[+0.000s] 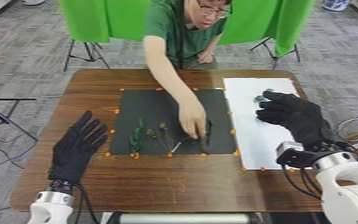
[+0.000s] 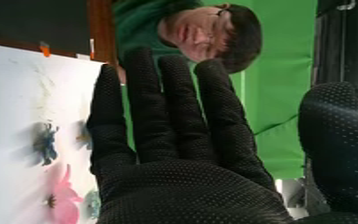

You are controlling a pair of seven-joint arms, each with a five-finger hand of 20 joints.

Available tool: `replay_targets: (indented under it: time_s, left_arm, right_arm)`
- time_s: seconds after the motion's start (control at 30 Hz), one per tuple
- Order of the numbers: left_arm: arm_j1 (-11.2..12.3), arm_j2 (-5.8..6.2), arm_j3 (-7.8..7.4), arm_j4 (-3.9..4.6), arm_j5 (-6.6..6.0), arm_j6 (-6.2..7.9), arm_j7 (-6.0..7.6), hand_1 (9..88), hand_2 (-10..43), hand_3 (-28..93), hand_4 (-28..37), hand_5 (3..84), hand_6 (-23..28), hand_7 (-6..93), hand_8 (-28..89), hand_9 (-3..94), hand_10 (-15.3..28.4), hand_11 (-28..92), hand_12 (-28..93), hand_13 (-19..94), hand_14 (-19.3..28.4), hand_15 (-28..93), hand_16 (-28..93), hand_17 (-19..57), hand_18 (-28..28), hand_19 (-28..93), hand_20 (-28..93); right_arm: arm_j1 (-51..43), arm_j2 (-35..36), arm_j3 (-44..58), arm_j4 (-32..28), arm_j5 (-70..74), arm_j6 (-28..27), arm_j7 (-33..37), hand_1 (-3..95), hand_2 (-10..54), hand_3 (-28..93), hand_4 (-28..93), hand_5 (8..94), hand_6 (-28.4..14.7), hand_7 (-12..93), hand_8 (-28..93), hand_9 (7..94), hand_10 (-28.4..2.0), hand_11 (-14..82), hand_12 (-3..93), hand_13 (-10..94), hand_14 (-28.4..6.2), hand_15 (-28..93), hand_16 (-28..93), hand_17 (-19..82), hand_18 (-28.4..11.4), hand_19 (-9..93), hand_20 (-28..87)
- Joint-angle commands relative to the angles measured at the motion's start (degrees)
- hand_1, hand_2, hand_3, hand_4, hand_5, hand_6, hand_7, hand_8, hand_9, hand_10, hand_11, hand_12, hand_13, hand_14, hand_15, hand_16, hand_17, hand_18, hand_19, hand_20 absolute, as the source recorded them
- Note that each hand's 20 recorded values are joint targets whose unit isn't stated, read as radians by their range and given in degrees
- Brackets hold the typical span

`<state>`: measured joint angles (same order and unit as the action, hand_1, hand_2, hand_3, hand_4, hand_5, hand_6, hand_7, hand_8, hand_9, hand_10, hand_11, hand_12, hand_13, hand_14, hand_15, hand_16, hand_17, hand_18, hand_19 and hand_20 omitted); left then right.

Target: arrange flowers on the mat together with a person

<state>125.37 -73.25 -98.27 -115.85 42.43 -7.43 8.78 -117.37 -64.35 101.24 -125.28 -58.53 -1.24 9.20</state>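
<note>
Lying side by side on the brown surface (image 1: 78, 195), the dark mat (image 1: 135, 102) carries green sprigs (image 1: 137, 136), with a person's hand (image 1: 191, 117) lowered beside them, and the white sheet (image 1: 257, 157) carries a blue flower (image 2: 45, 145) and a pink flower (image 2: 64, 202). A band of wood separates both from the near edge; green cloth (image 1: 104, 20) hangs beyond the far edge. The left robot hand (image 1: 73, 150), open and empty, is beside the mat; the right robot hand (image 1: 293, 116), fingers straight, thumb apart, holds nothing over the sheet.
</note>
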Motion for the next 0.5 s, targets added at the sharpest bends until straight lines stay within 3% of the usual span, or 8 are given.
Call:
replay_targets:
  time_s: [0.03, 0.2, 0.3, 0.37, 0.5]
  left_arm:
    - [-0.75, 0.38, 0.2, 0.68, -0.18, -0.56, -0.77, 25.1, -0.4, 70, -27.3, 30.0, 1.6, 14.8, -8, 25.8, 11.1, 15, 16, 24, 13.8, 19, 2, -8.9, 21.4, 42, 8]
    - [-0.46, 0.24, 0.17, 0.9, -0.34, -0.82, -1.37, 25.1, -0.4, 70, -27.4, 30.1, 1.6, 14.9, -8, 25.9, 11.1, 15, 16, 24, 13.7, 19, 2, -8.9, 21.4, 42, 8]
    - [-1.6, 0.72, 0.49, 1.27, -0.04, -1.33, -0.85, 25.1, -0.4, 70, -27.3, 30.0, 1.6, 14.8, -8, 25.9, 11.1, 15, 16, 24, 13.7, 19, 2, -8.9, 21.4, 42, 8]
    - [-1.42, 1.09, 0.38, 1.07, 0.05, -1.21, -0.73, 25.2, -0.3, 70, -27.4, 30.0, 1.6, 14.9, -8, 25.9, 11.1, 15, 16, 24, 13.8, 19, 2, -8.9, 21.4, 42, 8]
    - [0.31, 0.25, 0.05, 0.71, -0.51, -0.62, -1.24, 25.2, -0.3, 70, -27.3, 30.1, 1.6, 15.0, -8, 25.9, 11.1, 15, 16, 24, 13.8, 19, 2, -8.9, 21.4, 42, 8]
  right_arm:
    - [-0.12, 0.51, 0.24, 0.08, -0.53, 0.39, -0.79, 14.3, 9.5, 82, -24, 47.2, -7.2, 18, -9, 47.1, -16.8, 19.5, 22.8, 41, -15.7, 33, 19, 11, -23.2, 50, 27]
    - [-0.37, 0.46, 0.23, 0.05, -1.09, -0.72, -0.76, 14.2, 9.5, 82, -24, 47.2, -7.2, 18, -9, 47.1, -17.1, 19.4, 22.8, 41, -15.7, 33, 19, 11, -23.2, 50, 27]
    - [-0.36, 0.67, 0.55, -0.01, -0.91, -0.41, -1.02, 14.3, 9.2, 82, -24, 47.2, -7.2, 18, -9, 47.0, -17.0, 19.5, 22.9, 41, -15.7, 33, 19, 11, -23.1, 50, 27]
    - [-0.31, 0.58, 0.59, 0.04, -0.99, -0.77, -1.05, 14.5, 9.0, 82, -24, 47.1, -7.2, 18, -9, 47.1, -16.9, 19.5, 22.8, 41, -15.7, 34, 19, 11, -23.1, 50, 27]
    - [-0.24, 1.12, 0.02, 0.39, -1.16, -0.92, -0.47, 14.8, 8.8, 82, -24, 47.2, -7.2, 18, -9, 47.2, -16.8, 19.7, 22.9, 42, -15.8, 34, 19, 11, -23.2, 50, 27]
